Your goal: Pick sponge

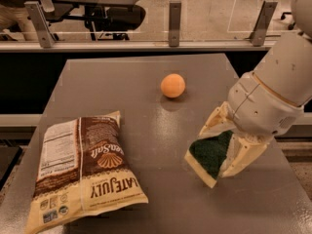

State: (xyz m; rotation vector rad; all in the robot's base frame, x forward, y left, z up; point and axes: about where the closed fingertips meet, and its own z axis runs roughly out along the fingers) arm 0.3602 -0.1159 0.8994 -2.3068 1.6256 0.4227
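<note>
The sponge [210, 154], dark green on top over pale yellow foam, sits tilted between the two cream fingers of my gripper [215, 152] at the right side of the grey table [117, 82]. One finger [215, 120] is on its far side and the other [242, 159] on its near side. The gripper is shut on the sponge and holds it just above the tabletop. The big white arm housing [273, 91] rises to the right and hides the rear of the sponge.
A large brown and cream chip bag [83, 172] lies at the front left. An orange ball [173, 85] sits at mid-table behind the gripper. A railing with metal posts [175, 16] runs behind the table; the table's right edge is close to the arm.
</note>
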